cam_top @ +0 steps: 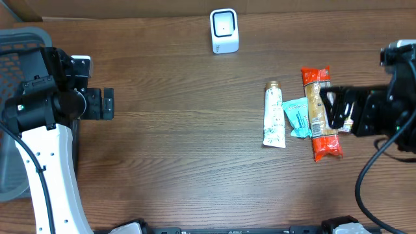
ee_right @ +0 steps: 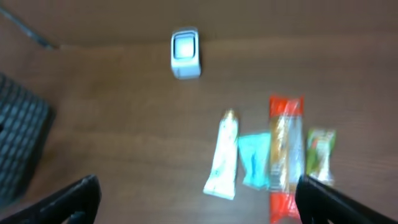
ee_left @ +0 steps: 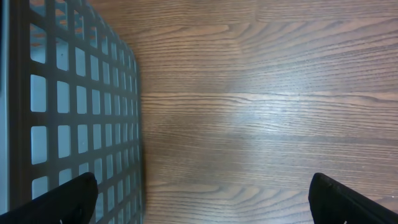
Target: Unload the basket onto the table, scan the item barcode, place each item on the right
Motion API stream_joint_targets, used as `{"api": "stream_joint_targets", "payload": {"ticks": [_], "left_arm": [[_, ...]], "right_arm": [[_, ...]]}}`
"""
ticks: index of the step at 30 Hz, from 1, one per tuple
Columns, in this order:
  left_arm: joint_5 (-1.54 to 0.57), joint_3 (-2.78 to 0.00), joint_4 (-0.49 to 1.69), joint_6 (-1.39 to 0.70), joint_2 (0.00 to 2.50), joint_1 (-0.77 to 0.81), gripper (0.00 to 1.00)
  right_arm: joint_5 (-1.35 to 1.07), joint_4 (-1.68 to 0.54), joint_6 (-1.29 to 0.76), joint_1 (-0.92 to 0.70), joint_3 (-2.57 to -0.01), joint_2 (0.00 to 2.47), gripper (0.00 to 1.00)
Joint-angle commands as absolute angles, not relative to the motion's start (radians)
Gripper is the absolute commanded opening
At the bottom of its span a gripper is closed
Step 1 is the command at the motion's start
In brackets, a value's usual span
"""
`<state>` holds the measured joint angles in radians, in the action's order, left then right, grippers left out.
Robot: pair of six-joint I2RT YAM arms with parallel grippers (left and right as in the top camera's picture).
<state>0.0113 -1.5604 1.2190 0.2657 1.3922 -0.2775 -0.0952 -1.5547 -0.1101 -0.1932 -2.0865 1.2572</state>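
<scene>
I see the scanner (cam_top: 224, 30) at the far edge of the table (cam_top: 182, 143). On the right, tube (cam_top: 273, 116), small packet (cam_top: 298, 117) and long packet (cam_top: 320, 110) lie side by side. Basket (cam_top: 13, 52) far left.

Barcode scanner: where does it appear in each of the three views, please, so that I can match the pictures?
Overhead: the barcode scanner stands at the top centre of the picture.
Left wrist: it is not in this picture.
Right wrist: the barcode scanner is in the upper part, a little left of centre, blurred.
Shared landmark: the grey mesh basket, at the left side in all three views.
</scene>
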Motion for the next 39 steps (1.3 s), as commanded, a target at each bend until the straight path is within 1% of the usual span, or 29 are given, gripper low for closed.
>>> {"api": "stream_joint_targets", "payload": {"ticks": [1,5,8,15,16,21,27,30,33,39], "left_arm": [[0.003,-1.566,1.219,0.281,1.386,-0.281,1.0],[0.003,-1.566,1.219,0.281,1.386,-0.281,1.0],[0.003,-1.566,1.219,0.281,1.386,-0.281,1.0],[0.003,-1.566,1.219,0.281,1.386,-0.281,1.0],[0.003,-1.566,1.219,0.281,1.386,-0.281,1.0],[0.003,-1.566,1.219,0.281,1.386,-0.281,1.0],[0.003,-1.566,1.219,0.281,1.386,-0.281,0.99],[0.003,-1.566,1.219,0.281,1.386,-0.281,1.0],[0.003,-1.566,1.219,0.281,1.386,-0.281,1.0],[0.003,-1.566,1.219,0.281,1.386,-0.281,0.99]], "right_arm": [[-0.046,-1.441,-0.008,-0.193,-1.973,1.186,1.0],[-0.045,-1.201,0.069,-0.19,-1.702,1.041,1.0],[-0.046,-1.042,0.088,-0.168,-1.494,0.926,1.0],[-0.065,-0.537,0.088,-0.131,-0.971,0.618,1.0],[-0.065,-0.427,0.087,-0.129,-0.847,0.547,1.0],[-0.065,-0.173,0.087,-0.128,-0.55,0.379,1.0],[-0.133,0.106,0.087,-0.129,-0.223,0.2,1.0],[-0.133,0.179,0.087,-0.129,-0.105,0.126,1.0],[-0.133,0.2,0.087,-0.129,-0.022,0.074,1.0],[-0.121,0.052,0.088,-0.13,-0.008,0.015,1.0]]}}
